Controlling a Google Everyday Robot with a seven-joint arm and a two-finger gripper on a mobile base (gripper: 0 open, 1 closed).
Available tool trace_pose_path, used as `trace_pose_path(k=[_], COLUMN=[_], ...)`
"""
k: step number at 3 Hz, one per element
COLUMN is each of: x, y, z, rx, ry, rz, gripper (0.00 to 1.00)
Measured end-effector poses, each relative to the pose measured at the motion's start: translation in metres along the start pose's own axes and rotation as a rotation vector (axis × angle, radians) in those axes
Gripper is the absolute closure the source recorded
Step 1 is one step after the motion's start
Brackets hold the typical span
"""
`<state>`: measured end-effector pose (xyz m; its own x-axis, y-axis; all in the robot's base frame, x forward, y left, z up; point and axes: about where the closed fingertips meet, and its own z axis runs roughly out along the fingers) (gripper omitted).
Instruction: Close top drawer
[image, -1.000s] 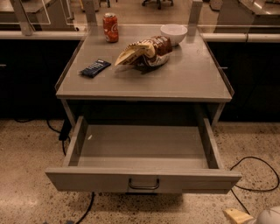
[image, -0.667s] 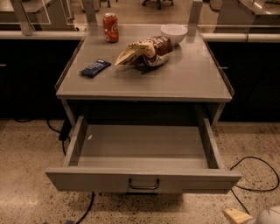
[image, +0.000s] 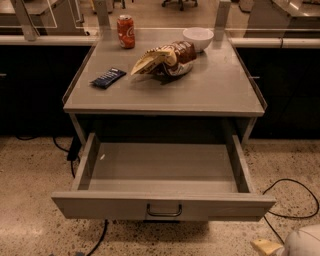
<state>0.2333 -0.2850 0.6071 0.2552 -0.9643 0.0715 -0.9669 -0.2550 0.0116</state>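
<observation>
The top drawer (image: 162, 175) of the grey metal table is pulled fully out toward me and is empty inside. Its flat front panel (image: 100, 206) faces me, with a small dark wire handle (image: 164, 210) at its centre. My gripper (image: 301, 243) shows only as a pale rounded part at the bottom right corner. It is to the right of and below the drawer front, and apart from it.
On the table top (image: 215, 90) lie a red soda can (image: 126, 31), a white bowl (image: 198, 38), a chip bag (image: 165, 60) and a dark blue packet (image: 108, 77). Black cables (image: 292, 200) run over the speckled floor on both sides. Dark cabinets flank the table.
</observation>
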Motion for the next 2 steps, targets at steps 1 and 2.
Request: trace_pose_path(k=[1, 2], x=[-0.007, -0.011], y=[-0.01, -0.026], z=[0.008, 0.017], rx=[-0.033, -0.039], ry=[-0.013, -0.037], rz=[-0.029, -0.031], gripper=[0.0, 0.0])
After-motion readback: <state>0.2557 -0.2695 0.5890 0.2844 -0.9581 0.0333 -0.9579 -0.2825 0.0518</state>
